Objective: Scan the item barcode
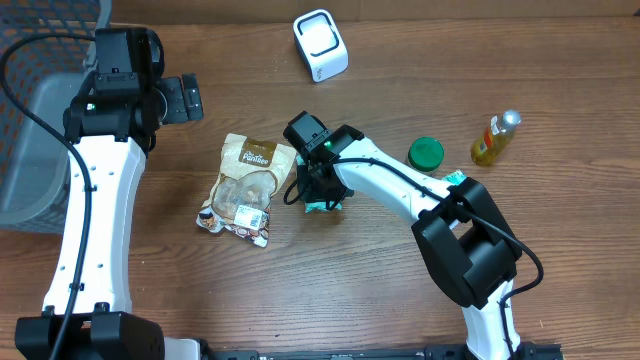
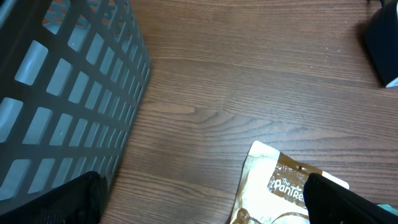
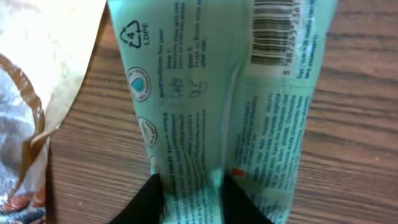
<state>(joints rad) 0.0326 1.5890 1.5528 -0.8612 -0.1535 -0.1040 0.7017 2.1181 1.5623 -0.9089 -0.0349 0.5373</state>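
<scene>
**woodgrain_42:** Where's the thing to be scanned, and who's got it?

**yam_fan:** It's a green packet lying on the table just beside the snack bag. The right gripper is open over it at one end. The packet's length runs straight out from the fingers, and the barcode is near the far end, facing the wrist camera.

**woodgrain_42:** And the scanner?

**yam_fan:** The white scanner is further up the table, well apart from the packet and more or less in line with it. I'd guess the next move is to lift the packet and turn the code toward the scanner. The left gripper is spread wide over by the basket with nothing in it, so the right arm is clearly nearer.

**woodgrain_42:** Anything you can't see?

**yam_fan:** From overhead the gripper covers most of the packet. The barcode is cut off at the top of the wrist view. I can't tell which way the scanner's window faces.
</scene>
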